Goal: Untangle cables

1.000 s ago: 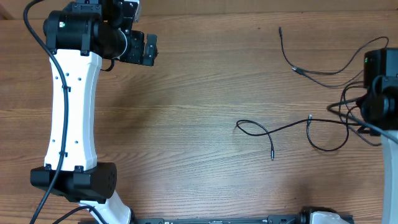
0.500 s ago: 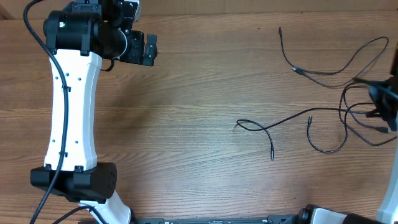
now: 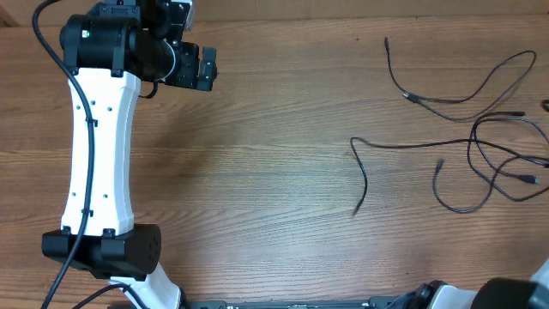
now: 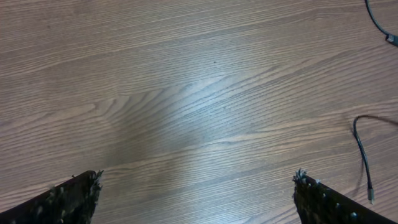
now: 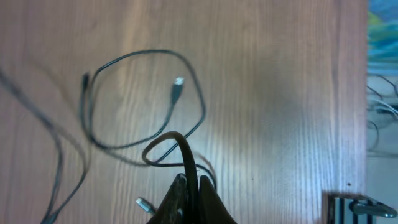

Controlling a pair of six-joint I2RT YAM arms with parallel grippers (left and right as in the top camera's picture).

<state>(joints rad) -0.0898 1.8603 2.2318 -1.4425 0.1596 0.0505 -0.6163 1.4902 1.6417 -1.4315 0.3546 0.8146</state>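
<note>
Several thin black cables (image 3: 480, 137) lie tangled on the right of the wooden table, and one strand (image 3: 360, 172) trails left to a free plug end. My right gripper (image 5: 191, 182) is past the right edge of the overhead view. In the right wrist view it is shut on a black cable (image 5: 181, 142) that arches up out of the fingertips. A cable loop (image 5: 124, 57) with a silver-tipped plug (image 5: 178, 83) lies beyond it. My left gripper (image 3: 206, 69) hangs open at the far left, its fingers (image 4: 81, 193) wide apart over bare wood. A cable end (image 4: 362, 152) shows at that view's right.
The left arm's white link (image 3: 99, 146) and base (image 3: 111, 249) fill the left side. The table's front edge (image 5: 348, 93) is close to the right gripper, with clutter and a metal bracket (image 5: 351, 204) past it.
The right arm has pulled away to the right and out of the overhead view, dragging its cable. That cable's loops stretched out. The left arm stayed still.
</note>
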